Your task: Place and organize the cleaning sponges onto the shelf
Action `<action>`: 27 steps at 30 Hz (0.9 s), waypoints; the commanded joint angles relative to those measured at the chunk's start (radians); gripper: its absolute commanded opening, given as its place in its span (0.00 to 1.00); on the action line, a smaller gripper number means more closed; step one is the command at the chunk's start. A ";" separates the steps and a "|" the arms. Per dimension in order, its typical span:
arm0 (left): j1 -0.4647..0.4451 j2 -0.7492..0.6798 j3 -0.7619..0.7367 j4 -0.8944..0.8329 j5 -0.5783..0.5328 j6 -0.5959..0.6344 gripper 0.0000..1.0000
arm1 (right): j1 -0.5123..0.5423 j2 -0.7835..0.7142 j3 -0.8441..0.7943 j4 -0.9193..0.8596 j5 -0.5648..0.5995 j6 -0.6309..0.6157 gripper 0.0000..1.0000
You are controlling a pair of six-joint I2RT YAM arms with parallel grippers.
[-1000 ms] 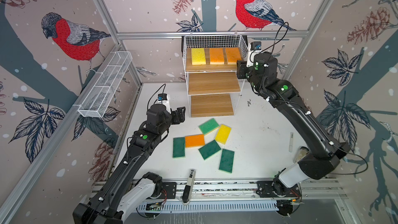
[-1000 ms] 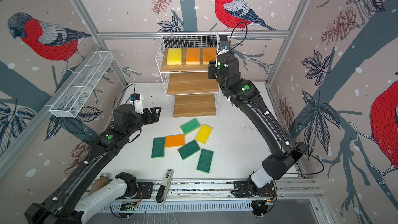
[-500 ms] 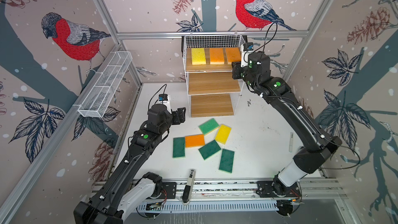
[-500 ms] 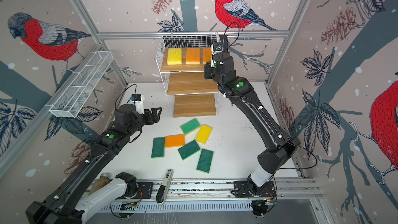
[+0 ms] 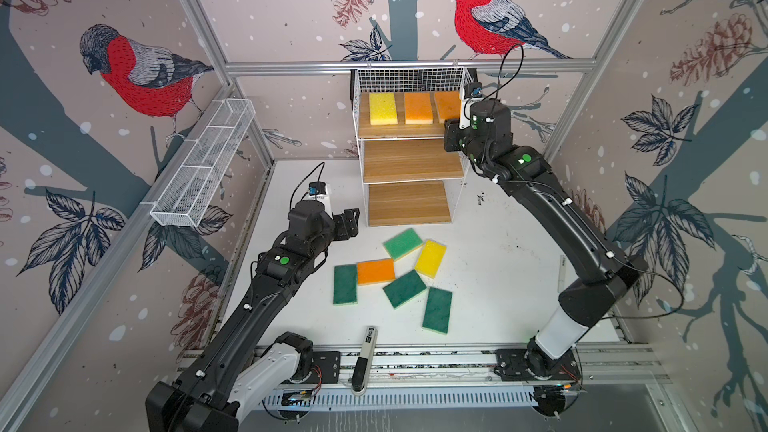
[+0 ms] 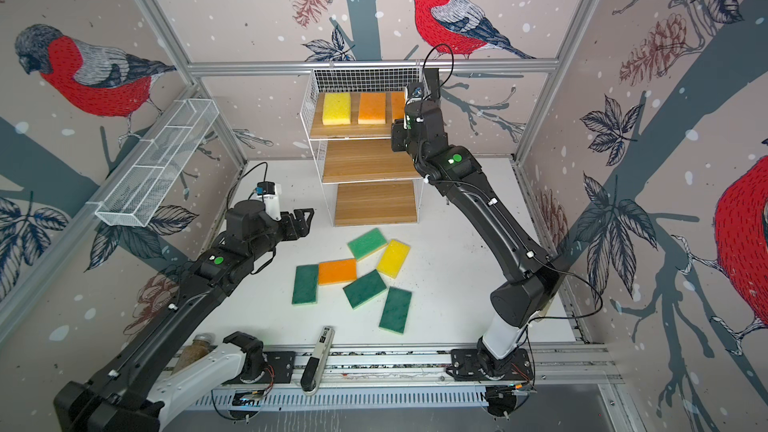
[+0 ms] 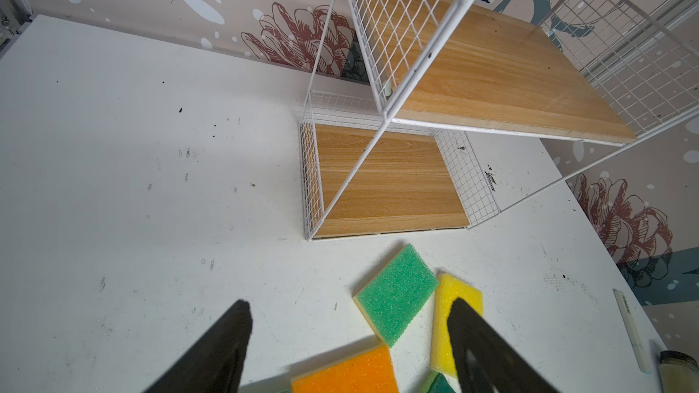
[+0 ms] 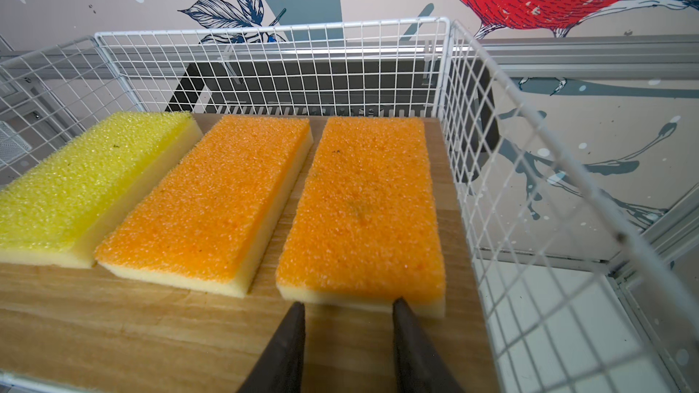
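On the shelf [image 5: 411,162], a yellow sponge [image 5: 383,108] and two orange sponges [image 5: 418,107] lie side by side on the top board, long axes front to back. My right end effector [image 8: 348,302], arm raised high, stands with tips slightly parted at the near short edge of the one by the wire side, gripping nothing. My left end effector [image 7: 348,302] hovers open above the table [image 5: 498,251] near six scattered loose sponges [image 5: 376,271].

My right arm [image 5: 540,201] has swung toward nine o'clock in both top views, and its elbow has come in from the three o'clock wall. A second ago the wrist sat just outside the three o'clock side of the shelf [image 5: 409,160]. It now overlaps the top board's front corner and hides more of the orange sponge [image 5: 445,103] lying there. The move has brought my right gripper [image 8: 346,307], tips parted, up to that sponge's near edge.
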State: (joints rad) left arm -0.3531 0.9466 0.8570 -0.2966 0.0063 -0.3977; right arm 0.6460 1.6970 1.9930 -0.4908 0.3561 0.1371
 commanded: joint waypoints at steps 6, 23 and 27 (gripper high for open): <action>0.003 0.007 0.000 0.052 0.006 -0.007 0.82 | 0.001 0.002 0.002 0.013 0.009 0.015 0.40; 0.003 0.017 0.004 0.037 0.009 -0.004 0.82 | 0.030 -0.048 -0.043 0.038 0.020 -0.038 0.42; 0.002 0.009 0.004 0.035 0.010 -0.010 0.82 | 0.027 -0.030 -0.040 0.033 0.041 -0.050 0.42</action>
State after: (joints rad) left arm -0.3523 0.9619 0.8570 -0.2966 0.0074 -0.3969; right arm 0.6735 1.6577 1.9503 -0.4721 0.3691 0.1070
